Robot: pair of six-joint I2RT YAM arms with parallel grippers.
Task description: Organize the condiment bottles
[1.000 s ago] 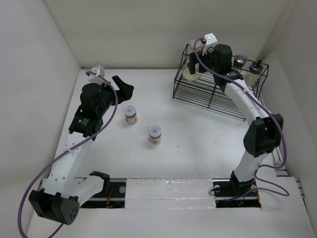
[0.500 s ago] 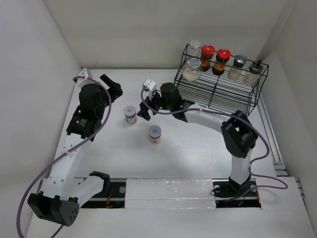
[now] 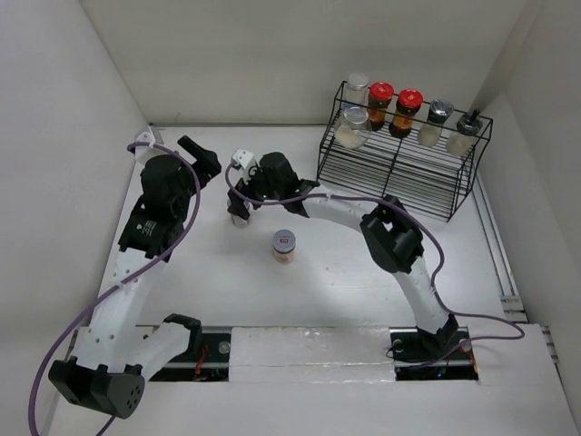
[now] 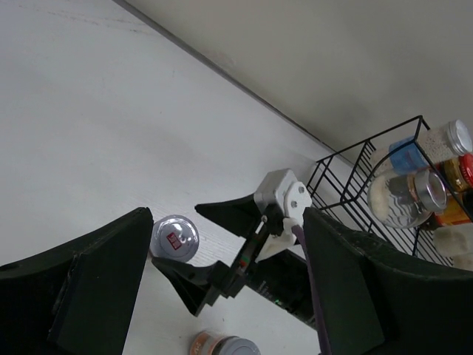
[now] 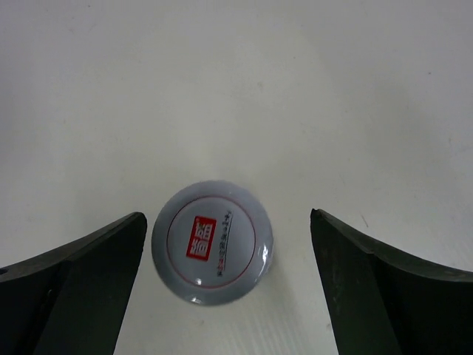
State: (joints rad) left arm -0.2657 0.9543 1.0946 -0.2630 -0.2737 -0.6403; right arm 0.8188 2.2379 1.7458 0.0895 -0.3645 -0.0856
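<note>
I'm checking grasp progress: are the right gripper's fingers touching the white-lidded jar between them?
No, the right wrist view shows bare table between the jar and each of the fingers.

The right gripper (image 3: 238,205) hung over a white-lidded jar (image 5: 213,241) with its fingers (image 5: 81,285) spread wide. A gap showed between the lid and each finger, one gap much narrower than the other. Bare tabletop (image 3: 345,272) lay all round that jar. A second jar (image 3: 284,245) stood near, toward the arm bases and apart from the fingers. The left gripper (image 3: 201,156), also spread, hovered beside the right one without touching it. In the far right corner the wire rack (image 3: 427,186) had its top shelf taken by a row of jars (image 3: 408,100), with one more jar (image 3: 352,123) a step lower. The remaining lower steps were free.
</note>
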